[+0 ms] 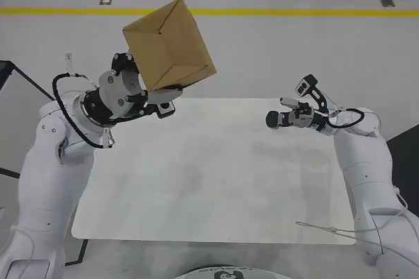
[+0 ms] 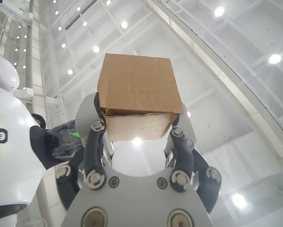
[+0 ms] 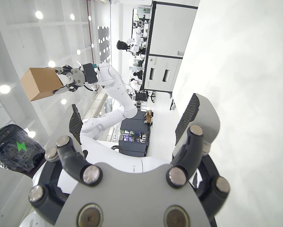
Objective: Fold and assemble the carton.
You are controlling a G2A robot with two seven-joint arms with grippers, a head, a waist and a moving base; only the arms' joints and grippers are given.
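The carton (image 1: 169,45) is a plain brown cardboard box, folded up into a squat block with flat, lightly creased faces. A rough, slightly gaping seam shows where the flap on the face nearest my wrist meets the side above it. My left pincer (image 2: 139,121) grips it at that near end, one finger pressed on each of two opposite sides. The box juts out beyond the fingertips, skewed to the edges of the tabletop (image 1: 216,174) and raised in the air by the far left corner.
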